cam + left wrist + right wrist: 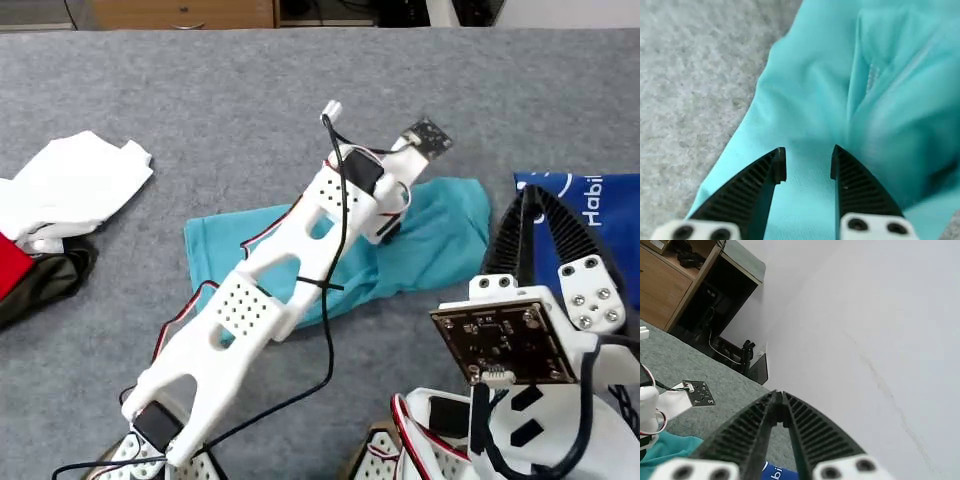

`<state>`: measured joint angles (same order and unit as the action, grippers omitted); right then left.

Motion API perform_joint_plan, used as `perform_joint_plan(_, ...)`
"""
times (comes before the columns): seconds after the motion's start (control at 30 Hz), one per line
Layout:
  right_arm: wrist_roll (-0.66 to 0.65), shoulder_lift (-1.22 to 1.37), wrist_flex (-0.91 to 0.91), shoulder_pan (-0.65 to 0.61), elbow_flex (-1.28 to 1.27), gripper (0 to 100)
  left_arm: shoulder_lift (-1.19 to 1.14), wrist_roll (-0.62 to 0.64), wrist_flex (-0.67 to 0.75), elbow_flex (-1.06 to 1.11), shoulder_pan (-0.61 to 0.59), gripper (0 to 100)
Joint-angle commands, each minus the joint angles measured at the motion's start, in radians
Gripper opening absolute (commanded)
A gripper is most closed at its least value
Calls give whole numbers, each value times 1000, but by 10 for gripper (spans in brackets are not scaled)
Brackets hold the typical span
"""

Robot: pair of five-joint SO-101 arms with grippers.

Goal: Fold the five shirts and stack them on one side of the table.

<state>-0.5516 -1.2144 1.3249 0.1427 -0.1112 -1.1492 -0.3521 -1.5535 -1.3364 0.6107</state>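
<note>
Wooden cabinet (660,292) near white wall (865,315)

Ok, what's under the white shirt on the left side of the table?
A red shirt and a black shirt stick out from under the white shirt. How far they run beneath it, and whether anything else lies there, is covered.

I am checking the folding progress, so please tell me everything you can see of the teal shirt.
The teal shirt is soft, thin-looking fabric in one plain colour. It lies spread on the grey table, near the middle, flat but wrinkled, with a raised crease seen in the left wrist view. The left arm stretches across it, and the left gripper hangs open just above the cloth; whether it touches I cannot tell.
</note>
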Motion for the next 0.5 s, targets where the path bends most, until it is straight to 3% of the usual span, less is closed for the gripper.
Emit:
perform_joint_plan(0.0,-2,-1,-23,19,1,2,10,-6,17,-5,-26,157)
perform_joint_plan(0.17,-2,-1,-21,19,1,2,12,-5,2,-29,-23,157)
perform_joint_plan(0.47,0,-1,-26,21,1,2,28,0,-157,-334,11,157)
